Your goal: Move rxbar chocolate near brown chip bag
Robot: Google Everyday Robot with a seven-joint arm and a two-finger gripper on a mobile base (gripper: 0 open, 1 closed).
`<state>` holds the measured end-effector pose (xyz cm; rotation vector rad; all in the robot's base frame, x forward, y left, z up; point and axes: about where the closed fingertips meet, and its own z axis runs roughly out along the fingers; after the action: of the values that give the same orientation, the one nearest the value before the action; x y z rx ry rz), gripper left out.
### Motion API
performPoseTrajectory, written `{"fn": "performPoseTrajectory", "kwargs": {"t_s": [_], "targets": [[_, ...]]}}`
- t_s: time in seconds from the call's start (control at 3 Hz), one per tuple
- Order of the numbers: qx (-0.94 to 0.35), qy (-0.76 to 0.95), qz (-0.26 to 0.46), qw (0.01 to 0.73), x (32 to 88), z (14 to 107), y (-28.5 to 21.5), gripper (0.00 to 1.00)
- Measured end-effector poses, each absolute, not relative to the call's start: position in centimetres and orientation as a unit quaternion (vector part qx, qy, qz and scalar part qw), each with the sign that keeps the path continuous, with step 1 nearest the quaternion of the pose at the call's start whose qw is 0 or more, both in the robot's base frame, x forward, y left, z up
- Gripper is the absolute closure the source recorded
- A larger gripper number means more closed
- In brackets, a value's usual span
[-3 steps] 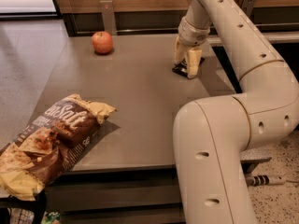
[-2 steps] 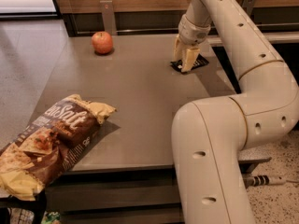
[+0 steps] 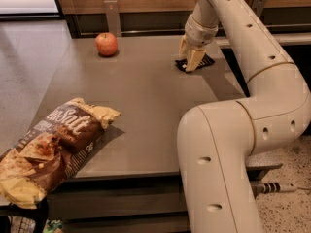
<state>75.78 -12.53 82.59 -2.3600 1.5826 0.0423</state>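
**A:** So where's the pincer [image 3: 189, 64] right now?

**B:** Down at the far right of the bench [image 3: 146, 96], tip right on the rxbar [image 3: 205, 61]. Honestly can't tell if it's clenched on it or loose.

**A:** And the rxbar itself?

**B:** Lying flat on the bench, dark wrapper poking out either side of the pincer. The chip bag [image 3: 48, 154] is well apart from it, at the near left corner, hanging over the edge. An apple [image 3: 106, 43] sits at the far left.

Single high view behind arm [image 3: 272, 96], looking down table [image 3: 146, 96]; claw [image 3: 188, 65] far side.
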Motion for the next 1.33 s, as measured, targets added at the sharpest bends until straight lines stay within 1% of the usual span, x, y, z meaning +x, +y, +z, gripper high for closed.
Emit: {"fn": "performPoseTrajectory", "kwargs": {"t_s": [1.33], "targets": [[-0.816,0.563,0.005,0.133,75.15,83.51,-13.46,1.0]]}}
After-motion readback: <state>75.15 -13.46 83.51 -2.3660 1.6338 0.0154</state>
